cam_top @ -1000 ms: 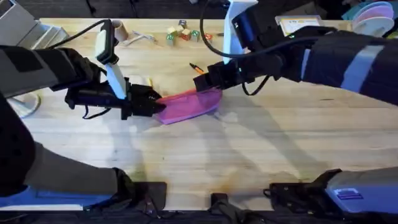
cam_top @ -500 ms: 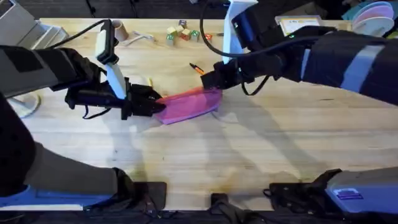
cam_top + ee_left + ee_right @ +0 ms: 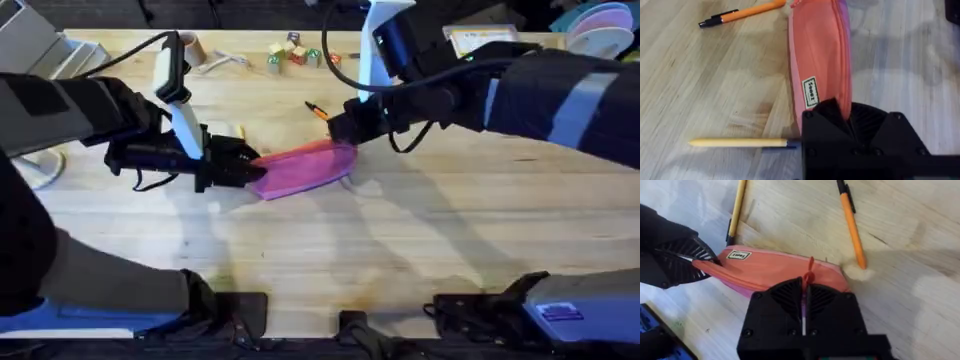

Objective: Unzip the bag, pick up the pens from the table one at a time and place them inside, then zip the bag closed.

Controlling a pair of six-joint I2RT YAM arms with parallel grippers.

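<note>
The pink bag [image 3: 303, 168] lies mid-table, held at both ends. My left gripper [image 3: 252, 169] is shut on its left end; the left wrist view has that end pinched between the fingers [image 3: 847, 117]. My right gripper [image 3: 342, 127] is at the bag's right end, shut on the red zipper pull [image 3: 810, 273]. The zipper along the bag [image 3: 765, 270] looks closed. An orange pen [image 3: 316, 109] with a black tip lies just beyond the bag, also the orange pen [image 3: 852, 225] [image 3: 742, 12]. A yellowish pen [image 3: 737, 142] [image 3: 737, 207] lies by the left gripper.
Small coloured blocks [image 3: 292, 52] and a cup [image 3: 190, 45] sit at the table's far edge. Stacked plates [image 3: 603, 22] stand at the far right, with a card [image 3: 480, 40] beside them. Bare wood [image 3: 400, 250] stretches in front of the bag.
My right gripper has closed at the bag's right end. The left gripper and both pens have not moved.
</note>
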